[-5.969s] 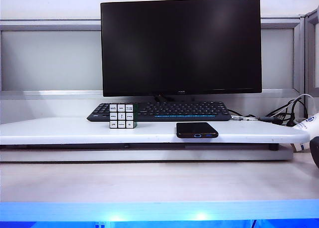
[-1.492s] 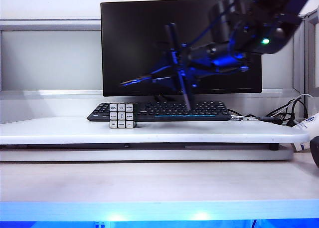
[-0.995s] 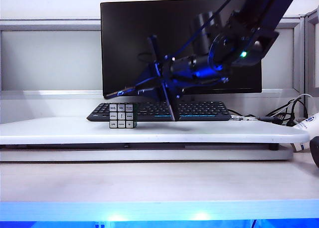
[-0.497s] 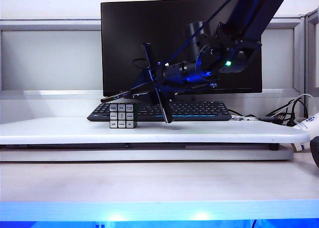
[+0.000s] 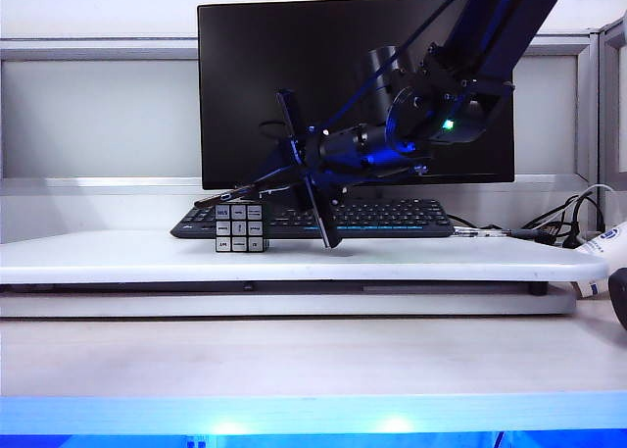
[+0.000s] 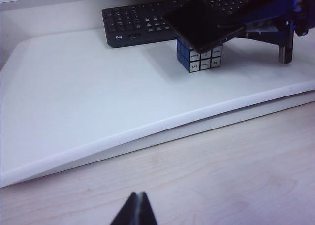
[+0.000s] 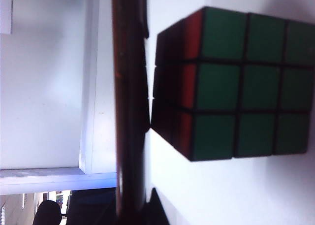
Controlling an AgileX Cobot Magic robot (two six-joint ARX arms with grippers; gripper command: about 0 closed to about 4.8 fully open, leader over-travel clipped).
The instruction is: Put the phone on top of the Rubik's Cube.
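The Rubik's Cube (image 5: 242, 227) stands on the white board just in front of the keyboard. In the right wrist view the Rubik's Cube (image 7: 236, 82) shows a green face and a red side. My right gripper (image 5: 274, 176) reaches in from the upper right and is shut on the phone (image 5: 225, 194). The phone is a thin black slab, tilted, its free end low over the cube's top; I cannot tell if they touch. The left wrist view has the phone (image 6: 202, 25) covering the top of the cube (image 6: 202, 55), with the right gripper (image 6: 244, 27) behind. The phone (image 7: 129, 87) runs edge-on from the right gripper (image 7: 135, 210). My left gripper (image 6: 137, 210) is shut and empty over the wooden tabletop.
A black keyboard (image 5: 382, 216) and a large dark monitor (image 5: 358, 85) stand behind the cube. The white board (image 5: 470, 260) is raised above the wooden tabletop (image 5: 294, 355). Cables (image 5: 563, 223) and a white object (image 5: 602, 257) sit at the far right.
The phone lay on the board six seconds ago and is now held. Over the last second my right arm came down and leftward, bringing the phone's end over the cube.
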